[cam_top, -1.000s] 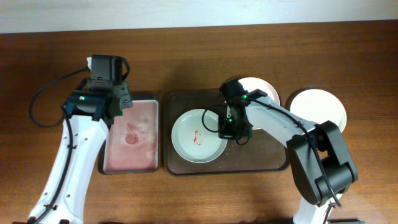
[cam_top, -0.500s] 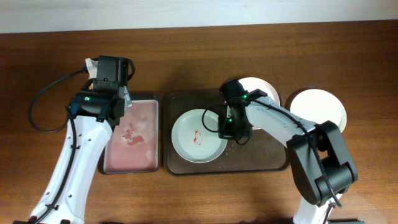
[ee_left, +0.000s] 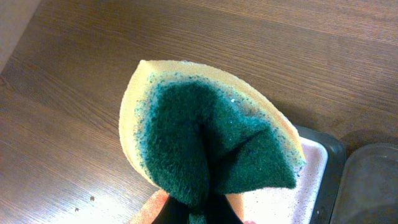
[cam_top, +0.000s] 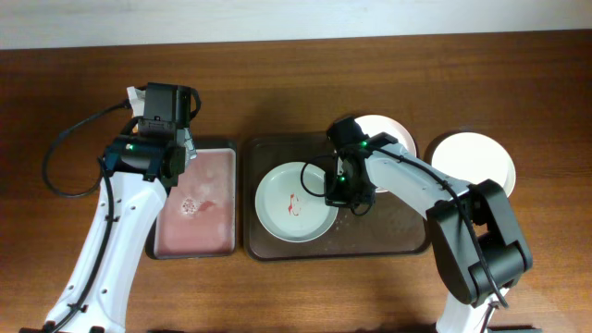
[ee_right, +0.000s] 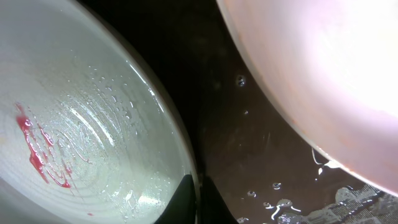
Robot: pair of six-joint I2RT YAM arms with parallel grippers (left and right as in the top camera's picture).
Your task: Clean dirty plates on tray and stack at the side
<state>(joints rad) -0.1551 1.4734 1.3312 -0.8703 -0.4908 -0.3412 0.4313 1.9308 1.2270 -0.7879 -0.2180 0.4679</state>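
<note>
Overhead, your left fingers (cam_top: 178,151) hang above the far end of the small tray (cam_top: 194,242), which holds pinkish water. The left wrist view shows them pinched tight on a folded sponge (ee_left: 205,143), yellow outside with the green scrub face inward. It is soft and springy, so I judge it will give under pressure rather than scrape.

Just left of your right fingers (ee_right: 186,191) lies the green plate (cam_top: 294,205), flat in the big tray (cam_top: 398,238), with red smears at its centre. Those fingers are nearly closed, one inside and one outside the plate's near rim, and they appear to clamp it. The plate is beaded with water, so expect it to be stiff, slick and prone to pivot in a thin edge grip. Hold deep on the rim and lift slowly.

Behind those fingers the pink plate (cam_top: 388,128) sits at the tray's far edge, partly hidden by the arm. Well to their right the white plate (cam_top: 474,159) rests on the table (cam_top: 296,83), off the tray.
</note>
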